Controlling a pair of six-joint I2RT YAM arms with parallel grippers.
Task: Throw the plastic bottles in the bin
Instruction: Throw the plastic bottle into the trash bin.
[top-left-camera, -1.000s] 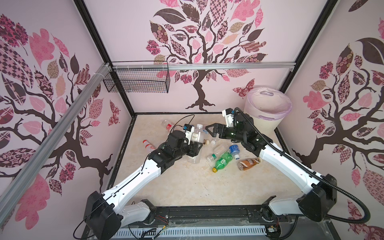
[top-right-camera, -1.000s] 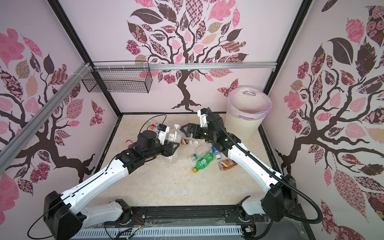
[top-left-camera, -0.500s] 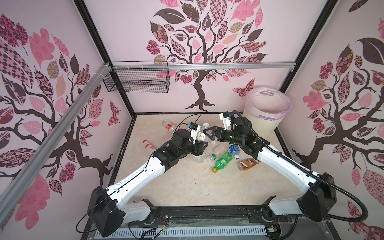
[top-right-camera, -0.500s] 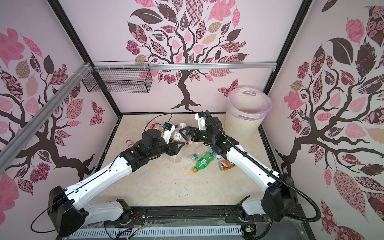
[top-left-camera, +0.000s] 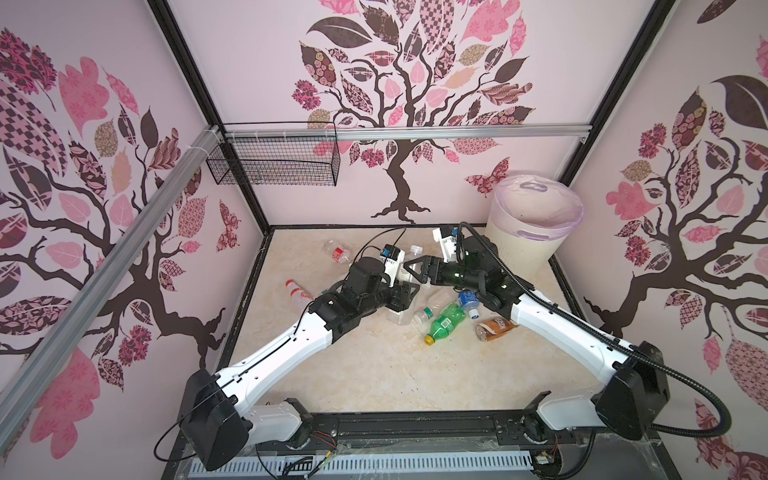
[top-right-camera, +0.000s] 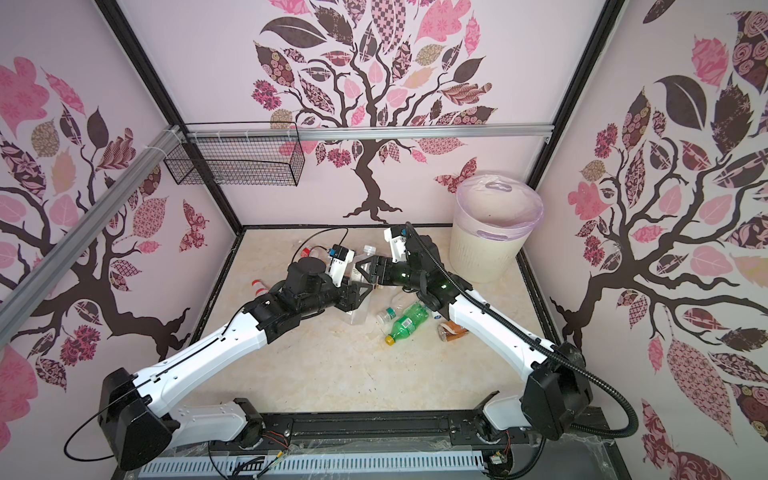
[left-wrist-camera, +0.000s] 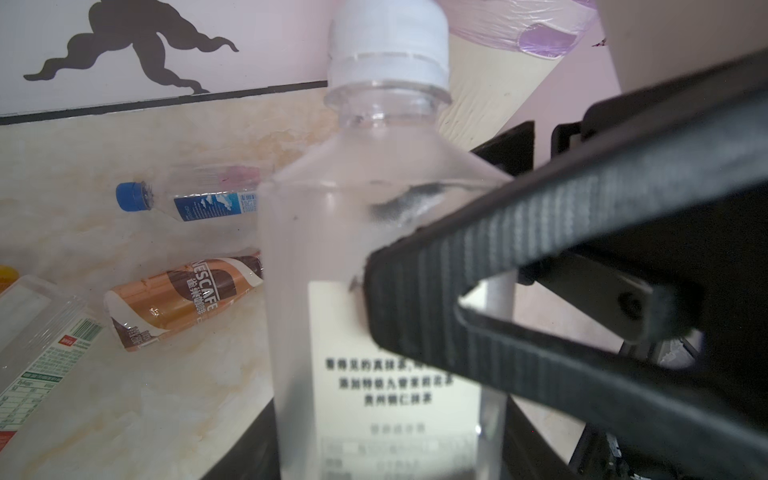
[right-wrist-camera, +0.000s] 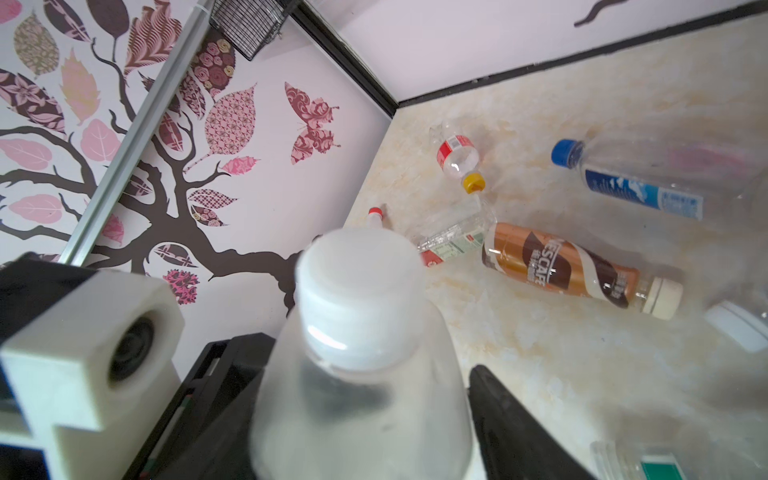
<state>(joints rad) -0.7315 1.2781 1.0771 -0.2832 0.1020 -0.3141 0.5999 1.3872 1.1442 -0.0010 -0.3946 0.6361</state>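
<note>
Top views: one bin (top-left-camera: 519, 253) far right; left fingers (top-left-camera: 405, 291) grasp one white-capped bottle (left-wrist-camera: 324, 249); right fingers (left-wrist-camera: 540, 232) flank it, cannot tell if clenched; seven-plus other bottles (top-left-camera: 446, 322) on bench (top-left-camera: 374, 374).

NESCAFE on brown-labelled bottle (left-wrist-camera: 183, 297), blurred Chinese print on white-capped bottle (left-wrist-camera: 332, 249)

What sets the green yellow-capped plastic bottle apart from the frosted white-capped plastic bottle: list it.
Colour: the green bottle is tinted green; the frosted bottle is colourless and cloudy.
Cap: the green bottle's is yellow, the frosted bottle's white.
Pose: the green bottle lies on its side on the table; the frosted bottle stands upright in the left gripper.
Both are capped and labelled.
</note>
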